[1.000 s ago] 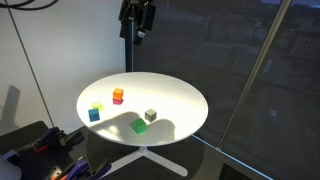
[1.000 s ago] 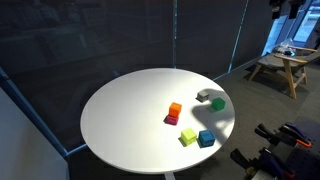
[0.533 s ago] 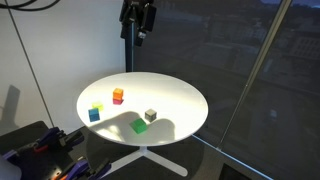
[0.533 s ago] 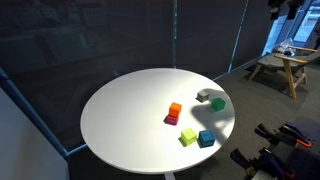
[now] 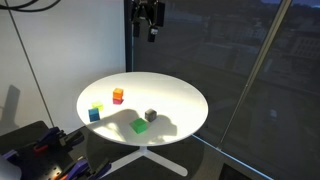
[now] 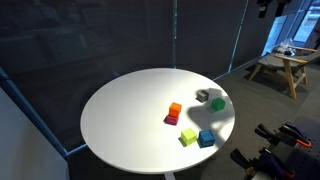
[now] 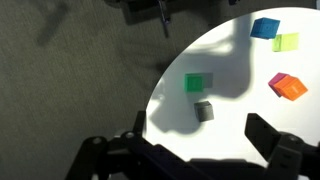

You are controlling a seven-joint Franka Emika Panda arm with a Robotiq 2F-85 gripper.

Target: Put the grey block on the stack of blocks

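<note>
Hovering high above the green cube [image 5: 138,125], the gripper [image 5: 151,32] hangs released and empty. The grey block [image 5: 150,115] rests on the worktop [image 5: 182,100] just beside that cube; apparently light, rigid and smooth, it should suit a pinch across opposite flat faces.

grey block [image 5: 150,115]: grey | stack of blocks [image 5: 118,96]: orange over pink (both plain) | table [image 5: 180,100]: white

The grey block [image 5: 150,115] sits flat near frame centre in an exterior view. The stack [image 5: 118,96], orange over pink, stands upright to its upper left, well apart.
</note>
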